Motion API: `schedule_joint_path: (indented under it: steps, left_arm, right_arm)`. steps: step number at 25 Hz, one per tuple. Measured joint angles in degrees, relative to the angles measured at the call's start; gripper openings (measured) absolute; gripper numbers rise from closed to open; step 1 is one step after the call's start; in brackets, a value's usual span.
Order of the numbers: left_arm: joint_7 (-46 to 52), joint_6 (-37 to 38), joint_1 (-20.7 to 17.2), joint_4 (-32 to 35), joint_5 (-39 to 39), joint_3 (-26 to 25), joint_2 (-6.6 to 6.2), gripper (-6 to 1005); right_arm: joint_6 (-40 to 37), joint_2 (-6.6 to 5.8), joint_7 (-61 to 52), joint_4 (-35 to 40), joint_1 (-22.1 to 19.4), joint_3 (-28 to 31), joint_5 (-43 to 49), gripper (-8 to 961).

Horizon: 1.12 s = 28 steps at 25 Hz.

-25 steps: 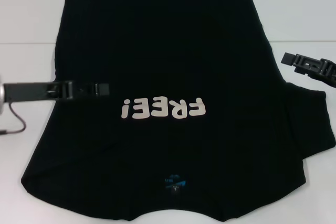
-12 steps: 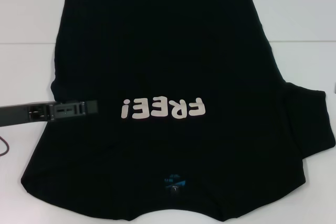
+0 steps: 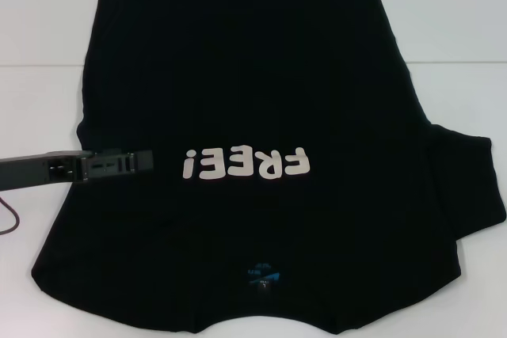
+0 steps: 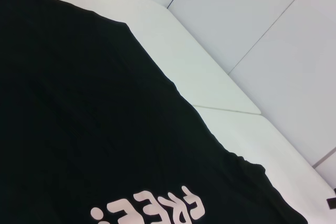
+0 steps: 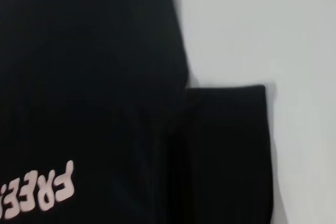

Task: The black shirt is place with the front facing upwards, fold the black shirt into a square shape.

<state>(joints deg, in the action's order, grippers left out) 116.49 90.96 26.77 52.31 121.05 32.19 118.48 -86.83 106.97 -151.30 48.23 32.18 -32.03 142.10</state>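
The black shirt (image 3: pixel 253 100) lies flat on the white table, front up, collar at the near edge. The pale "FREE!" lettering (image 3: pixel 245 165) reads upside down and the small blue neck label (image 3: pixel 263 276) sits near the front. One short sleeve (image 3: pixel 467 187) sticks out on the right; no sleeve sticks out on the left. My left gripper (image 3: pixel 146 160) reaches in from the left, well above the shirt's left edge, beside the lettering. The shirt fills only part of the left wrist view (image 4: pixel 94 129) and of the right wrist view (image 5: pixel 94 103), which also shows the sleeve (image 5: pixel 226 150). My right gripper is out of view.
The white table (image 3: pixel 451 53) shows bare on both sides of the shirt, with a seam line across it at the back. A thin dark cable (image 3: pixel 8 219) hangs at the far left edge, under my left arm.
My left gripper has moved nearer along the shirt's left edge, then slightly inward. My right gripper, at the right edge one second ago, has left the head view.
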Motion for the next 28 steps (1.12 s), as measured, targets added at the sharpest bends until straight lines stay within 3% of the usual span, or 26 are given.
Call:
schedule_joint_path:
  steps: [10, 28]
  left_arm:
    - [-0.25, 0.0, -0.01, -0.25, -0.44, -0.03, 0.27, 955]
    - [-0.19, -0.6, -0.31, -0.46, -0.56, -0.38, 0.35, 953]
  right_arm:
    - [7.42, 0.71, 0.03, -8.33, 2.66, -2.95, 2.51, 788]
    - [11.51, 2.99, -0.18, -8.88, 4.31, -7.05, 3.11, 788]
